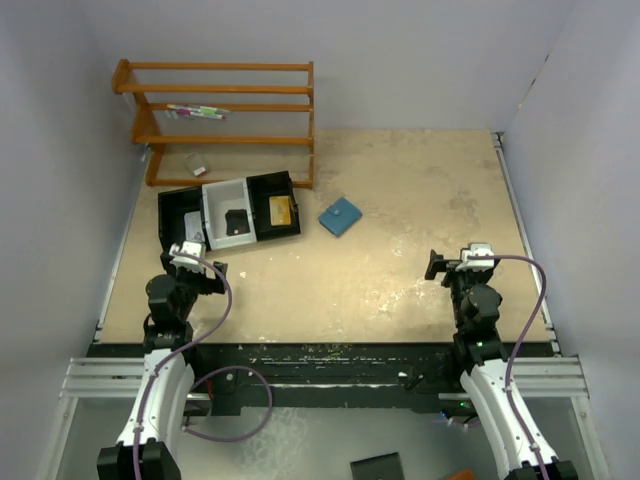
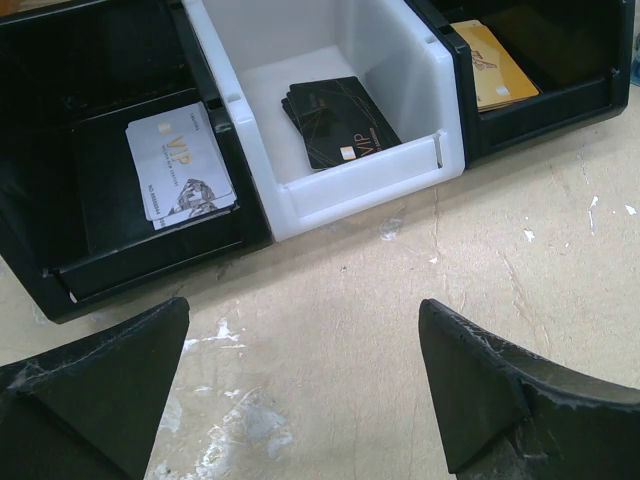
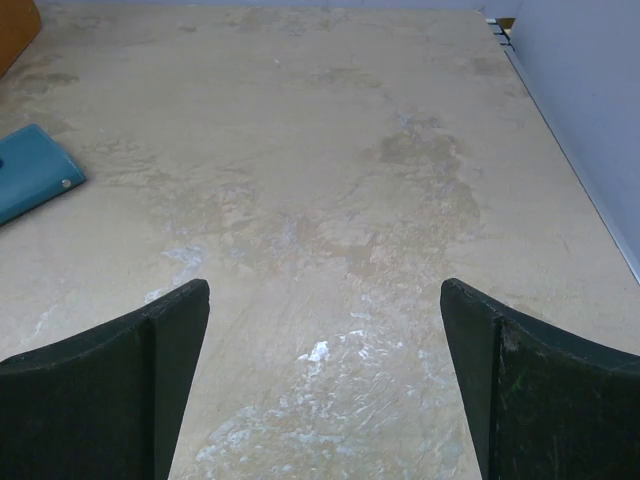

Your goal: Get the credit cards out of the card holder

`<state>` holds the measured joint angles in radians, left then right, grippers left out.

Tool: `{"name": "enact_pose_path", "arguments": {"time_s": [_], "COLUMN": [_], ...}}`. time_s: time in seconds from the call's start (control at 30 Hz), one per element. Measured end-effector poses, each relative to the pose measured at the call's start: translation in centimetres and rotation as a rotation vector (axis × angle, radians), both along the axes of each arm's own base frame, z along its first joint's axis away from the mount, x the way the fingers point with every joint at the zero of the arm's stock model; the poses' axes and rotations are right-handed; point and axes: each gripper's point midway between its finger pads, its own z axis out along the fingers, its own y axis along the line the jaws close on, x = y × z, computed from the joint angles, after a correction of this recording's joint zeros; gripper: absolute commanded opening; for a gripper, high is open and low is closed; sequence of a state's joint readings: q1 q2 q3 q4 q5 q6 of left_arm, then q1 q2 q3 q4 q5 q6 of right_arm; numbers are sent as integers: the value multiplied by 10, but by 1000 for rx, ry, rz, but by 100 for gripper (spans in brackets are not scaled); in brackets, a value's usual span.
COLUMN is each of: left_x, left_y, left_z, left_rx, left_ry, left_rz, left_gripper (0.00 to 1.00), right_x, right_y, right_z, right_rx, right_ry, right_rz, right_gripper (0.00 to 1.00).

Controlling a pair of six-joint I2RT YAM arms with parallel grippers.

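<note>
The flat, square blue card holder [image 1: 340, 215] lies on the scuffed tan table [image 1: 420, 270] beside a three-bin plastic tray [image 2: 350, 185] holding glossy silver, black and gold credit cards [image 2: 338, 120]. The left gripper [image 2: 303, 315] and right gripper [image 3: 325, 295] gape wide, empty.

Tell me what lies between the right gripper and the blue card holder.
Only bare, stained tabletop lies between the right gripper and the card holder, as the top external view shows; the right wrist view agrees.
</note>
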<state>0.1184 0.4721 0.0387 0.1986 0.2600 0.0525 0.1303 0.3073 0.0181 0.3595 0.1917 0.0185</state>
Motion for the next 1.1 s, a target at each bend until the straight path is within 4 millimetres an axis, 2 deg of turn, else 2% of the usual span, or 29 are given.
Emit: {"name": "enact_pose_path", "arguments": {"time_s": [0.43,0.57,0.67,0.73,0.83,0.97,1.03,1.1], "left_x": [0,0,3,11,33,56,62,62], "left_y": [0,0,1,2,5,4,3,1], "left_z": [0,1,8,26,72,127,148,159], "left_rx": [0,-1,-11,-3,34,87,106,110], "left_ry": [-1,-1,44,87,109,135,157,182], "left_rz": [0,1,7,1,-23,-81,-113,-136], "left_gripper": [99,99,99,99,99,99,99,99], "right_x": [0,-1,0,3,7,13,17,22], "right_y": [0,-10,-21,-27,-34,-34,-32,-25], "right_z": [0,0,17,38,82,124,135,133], "right_rx": [0,4,17,71,183,289,375,454], "right_ry": [-1,14,42,38,19,14,22,48], "right_rz": [-1,-61,-131,-190,-275,-319,-343,-343], "right_gripper": [100,100,100,100,100,100,100,100]}}
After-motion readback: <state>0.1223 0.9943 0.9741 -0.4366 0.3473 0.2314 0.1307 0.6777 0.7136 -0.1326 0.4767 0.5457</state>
